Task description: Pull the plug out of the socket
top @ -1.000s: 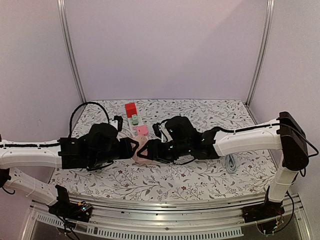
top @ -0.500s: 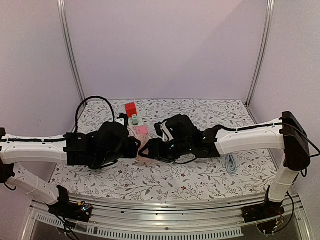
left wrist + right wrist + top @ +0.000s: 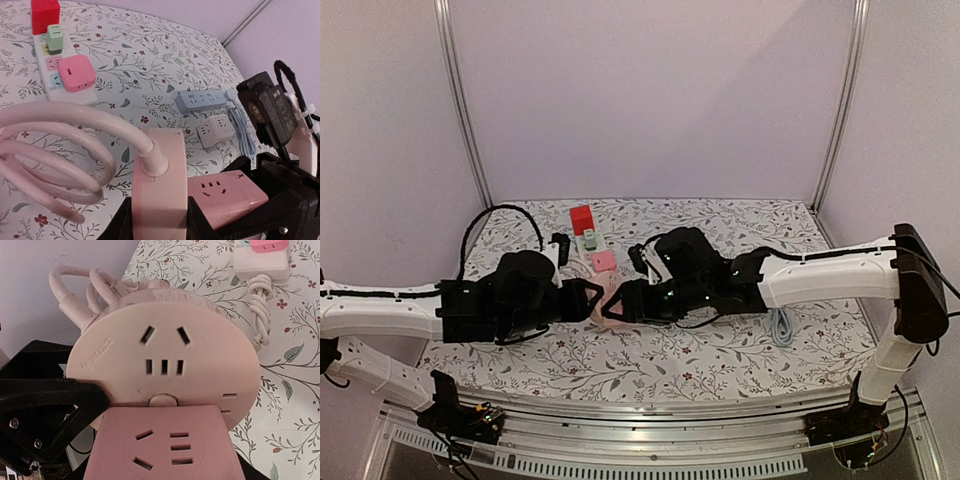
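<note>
Leftward the left arm has drawn back a little since half a second ago. Its left gripper (image 3: pixel 587 297) is clamped on the rim of the round cream socket (image 3: pixel 159 172) — the right gripper (image 3: pixel 622 300) grips the pink plug cube (image 3: pixel 162 450), half-open around it. The cube touches the socket, above the table (image 3: pixel 740 350).

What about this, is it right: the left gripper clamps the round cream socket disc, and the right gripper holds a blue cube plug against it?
Not quite. The cube plug in the right gripper is pink, not blue; the right wrist view shows it. The left gripper does clamp the round cream socket disc.
</note>
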{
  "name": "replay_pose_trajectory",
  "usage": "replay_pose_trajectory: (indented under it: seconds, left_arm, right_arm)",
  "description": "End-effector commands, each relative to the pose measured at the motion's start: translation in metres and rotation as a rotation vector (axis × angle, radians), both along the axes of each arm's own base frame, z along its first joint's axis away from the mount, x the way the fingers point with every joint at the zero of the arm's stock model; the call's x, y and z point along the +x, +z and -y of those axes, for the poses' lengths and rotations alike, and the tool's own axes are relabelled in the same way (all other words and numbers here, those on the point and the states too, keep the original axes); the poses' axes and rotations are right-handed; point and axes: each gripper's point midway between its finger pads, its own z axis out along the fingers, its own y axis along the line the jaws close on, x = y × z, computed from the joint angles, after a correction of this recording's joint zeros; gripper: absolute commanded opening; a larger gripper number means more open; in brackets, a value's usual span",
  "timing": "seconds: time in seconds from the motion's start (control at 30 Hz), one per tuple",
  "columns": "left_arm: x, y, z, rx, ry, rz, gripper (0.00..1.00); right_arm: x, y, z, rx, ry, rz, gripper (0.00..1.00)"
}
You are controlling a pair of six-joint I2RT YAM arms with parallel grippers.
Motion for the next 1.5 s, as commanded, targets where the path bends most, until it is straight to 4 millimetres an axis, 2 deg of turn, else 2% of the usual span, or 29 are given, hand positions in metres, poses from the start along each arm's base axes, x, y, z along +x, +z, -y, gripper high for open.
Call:
replay_pose_trajectory:
  seconds: [0.0,0.1,0.27,0.57,0.7,0.97,1.47]
  left_arm:
    - [-0.016,0.043,0.025,-0.262,-0.163,0.046,0.0]
    - [-0.016,0.041,0.018,-0.255,-0.155,0.041,0.0]
    - [-0.017,0.039,0.014,-0.234,-0.151,0.035,0.0]
    - [-0.012,0.038,0.008,-0.178,-0.125,0.056,0.0]
    - [-0.01,0.023,-0.001,-0.071,-0.1,0.037,0.0]
    - [-0.007,0.013,-0.007,0.021,-0.071,0.042,0.0]
    - [-0.009,0.013,-0.004,0.128,-0.097,0.079,0.0]
  right_arm:
    - [-0.009,0.047,0.0,0.088,0.121,0.157,0.27]
    - [-0.011,0.054,0.003,0.093,0.135,0.182,0.27]
    - [-0.013,0.054,-0.003,0.103,0.146,0.158,0.27]
    - [-0.003,0.057,-0.01,0.101,0.096,0.131,0.27]
    - [0.001,0.051,-0.011,0.075,0.055,0.085,0.27]
    - [0.008,0.035,-0.005,-0.019,-0.017,0.019,0.27]
    - [0.021,0.024,0.008,-0.158,-0.102,0.004,0.27]
